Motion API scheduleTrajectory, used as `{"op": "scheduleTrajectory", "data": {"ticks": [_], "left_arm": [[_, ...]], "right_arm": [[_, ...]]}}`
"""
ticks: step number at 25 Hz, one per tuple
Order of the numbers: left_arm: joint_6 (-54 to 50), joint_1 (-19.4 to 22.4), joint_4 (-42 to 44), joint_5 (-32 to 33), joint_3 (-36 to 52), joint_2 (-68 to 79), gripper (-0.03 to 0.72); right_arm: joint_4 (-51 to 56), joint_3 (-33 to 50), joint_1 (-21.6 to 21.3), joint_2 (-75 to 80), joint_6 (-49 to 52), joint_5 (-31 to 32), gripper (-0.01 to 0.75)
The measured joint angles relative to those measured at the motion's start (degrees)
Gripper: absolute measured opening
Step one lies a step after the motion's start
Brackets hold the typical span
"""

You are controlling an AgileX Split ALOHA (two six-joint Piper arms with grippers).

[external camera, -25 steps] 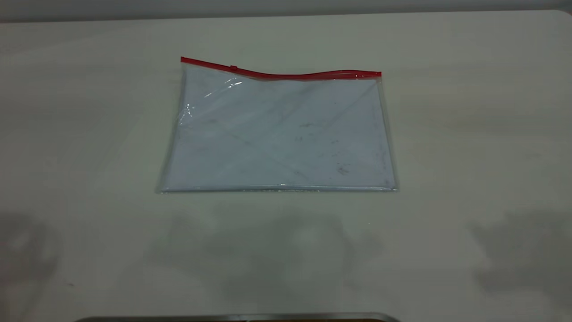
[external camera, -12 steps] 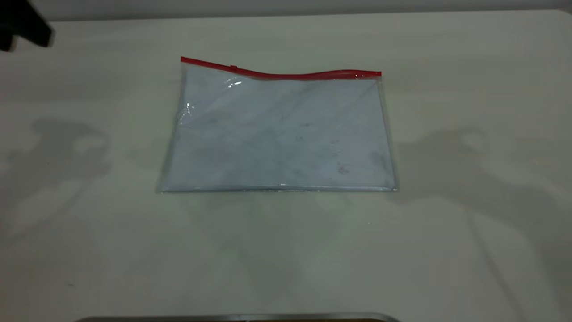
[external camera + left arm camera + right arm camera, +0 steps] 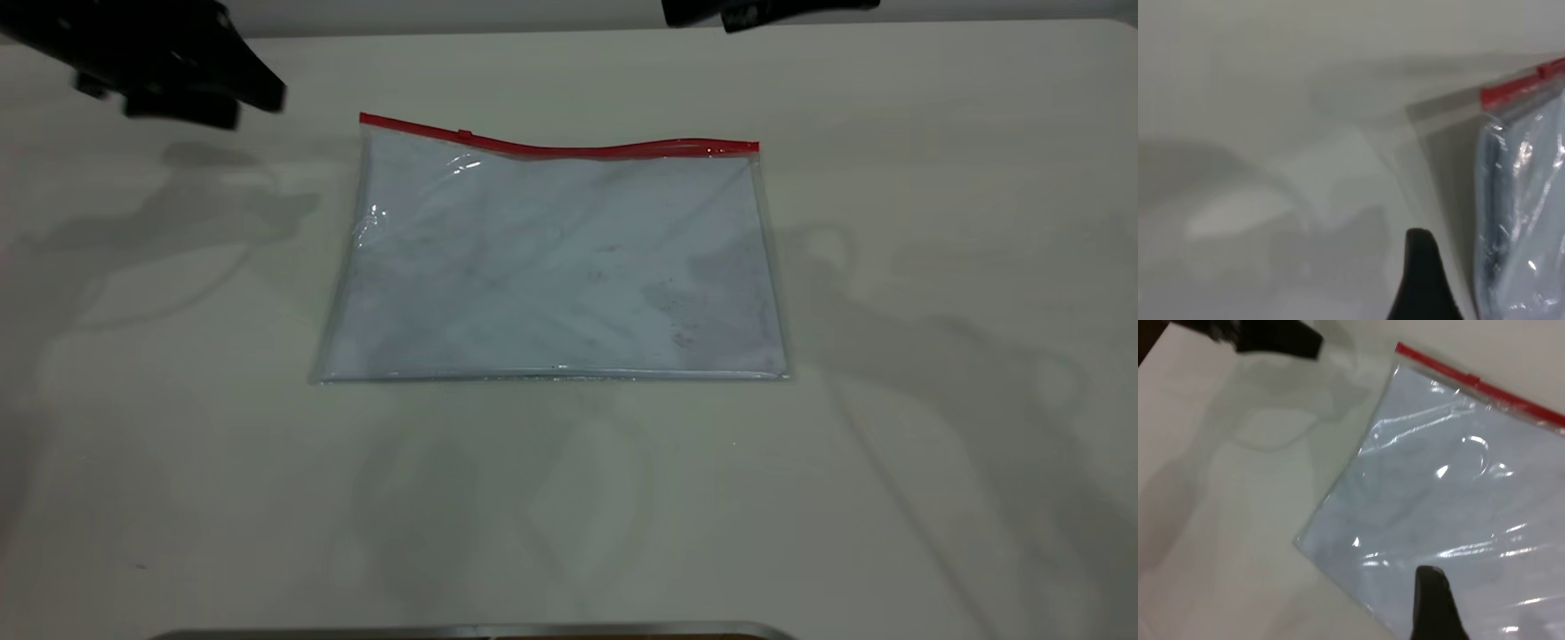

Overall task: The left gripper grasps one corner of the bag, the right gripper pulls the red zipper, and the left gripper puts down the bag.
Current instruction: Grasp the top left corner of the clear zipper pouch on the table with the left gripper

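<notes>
The bag [image 3: 551, 267] is a clear, pale bluish pouch with dark smudges. It lies flat in the middle of the table. The red zipper [image 3: 560, 147] runs along its far edge, with the small slider tab [image 3: 464, 135] near the left end. The left gripper [image 3: 222, 89] hovers above the table, left of the red-strip corner [image 3: 363, 118] and apart from it. That corner also shows in the left wrist view [image 3: 1495, 97]. The right gripper [image 3: 711, 12] is at the far edge, beyond the zipper's right half. The right wrist view shows the bag [image 3: 1451, 493] and zipper [image 3: 1498, 395] below it.
The pale table [image 3: 933, 400] carries the arms' shadows on both sides of the bag. A grey metal edge [image 3: 471, 631] runs along the table's near side. The left gripper [image 3: 1271, 337] also shows in the right wrist view, beside the bag's corner.
Both grippers have come into the exterior view from the far side. The left one moved right towards the bag's red corner. The bag has not moved.
</notes>
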Motion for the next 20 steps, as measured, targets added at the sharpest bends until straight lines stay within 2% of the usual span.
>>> {"op": "scheduleTrajectory", "data": {"ticks": [4, 8, 17, 20], "left_arm": [[0.06, -0.12, -0.95, 5.01, -8.17, 7.47, 0.59], [0.06, -1.75, -0.98, 6.85, -12.85, 11.64, 0.59], [0.41, -7.76, -1.66, 6.47, -14.9, 15.33, 0.589], [0.86, -8.51, -1.66, 5.99, -14.97, 15.33, 0.559]], "right_arm": [[0.94, -0.13, 0.0, 0.15, 0.0, -0.88, 0.508], [1.13, -0.13, 0.0, 0.25, 0.0, -1.72, 0.508], [1.33, -0.13, 0.0, 0.36, 0.05, -2.1, 0.508], [1.33, -0.13, 0.0, 0.36, 0.05, -2.1, 0.508]]}}
